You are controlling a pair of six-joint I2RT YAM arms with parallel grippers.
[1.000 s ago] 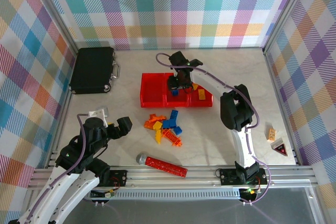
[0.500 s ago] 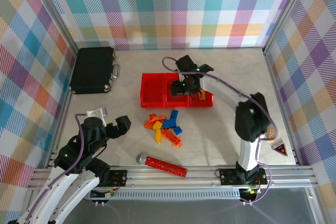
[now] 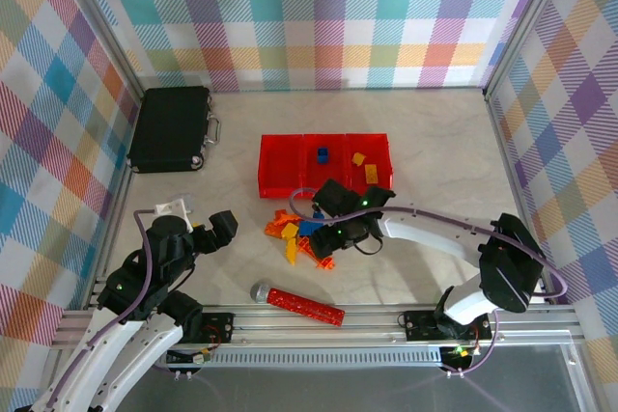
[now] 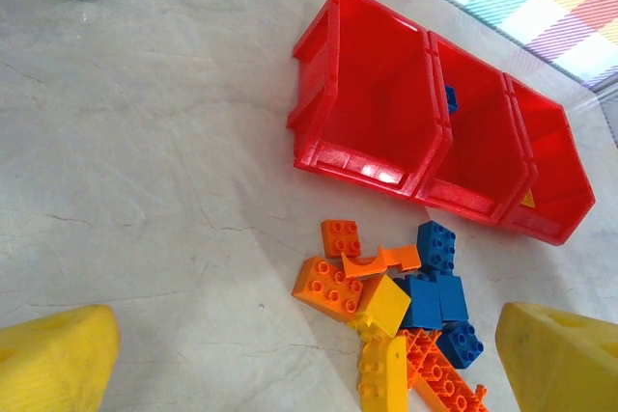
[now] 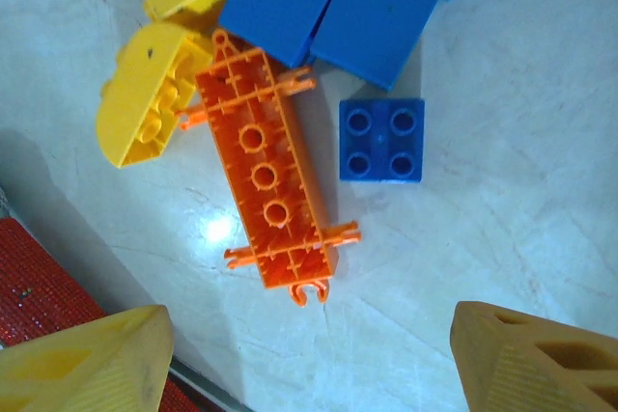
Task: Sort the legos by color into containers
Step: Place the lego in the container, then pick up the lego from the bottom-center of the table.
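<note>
Right wrist view showed the right gripper (image 5: 314,359) hovering, jaws parted and empty, over the loose legos (image 5: 268,200), evidently lined up for a pick; the left gripper (image 4: 307,359) waited wide open and empty, the containers (image 4: 362,156) just beyond the pile.

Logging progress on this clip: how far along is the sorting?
Done: a blue brick in the middle bin, two yellowish bricks in the right bin. In hand: nothing; right gripper hovers open over the pile. Remaining: that pile; the left bin is empty.

Orange, blue, yellow legos (image 3: 282,230) piled, red containers (image 3: 276,159) just beyond
</note>
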